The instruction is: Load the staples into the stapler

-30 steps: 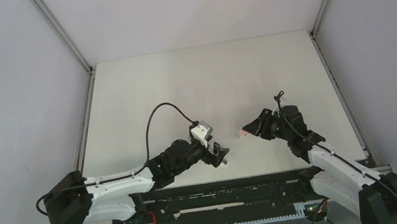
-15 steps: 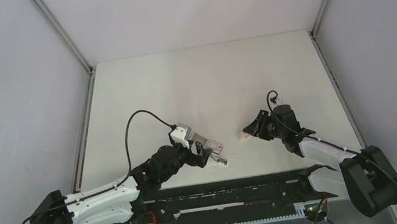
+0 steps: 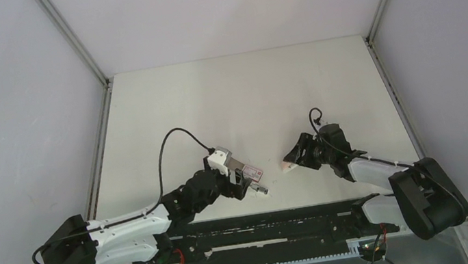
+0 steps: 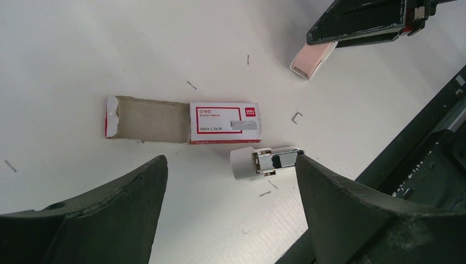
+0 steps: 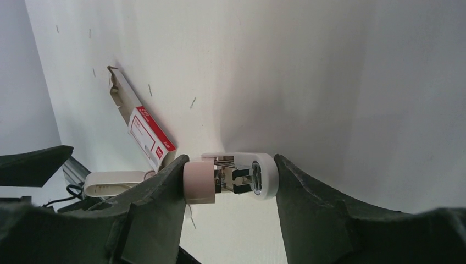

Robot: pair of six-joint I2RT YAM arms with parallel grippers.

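The pink-and-white stapler (image 5: 199,182) lies on the table, seen end-on with its metal insides showing. My right gripper (image 5: 231,165) is shut on it: one finger presses the pink side, the other meets the white end. From above, the stapler (image 3: 287,164) sticks out past that gripper (image 3: 298,153). The red-and-white staples box (image 4: 225,122) lies flat with its cardboard tray (image 4: 148,119) pulled out to the left. My left gripper (image 4: 231,160) hovers open above the box (image 3: 248,170), holding nothing.
A short white-and-chrome piece (image 4: 264,163) lies just in front of the box, close to the black rail (image 4: 434,143) at the table's near edge. Loose staples (image 4: 297,116) are scattered around the box and stapler.
My left arm has drawn back to the left, uncovering the staples box. The right arm has sunk lower toward the table, its gripper staying at the stapler.
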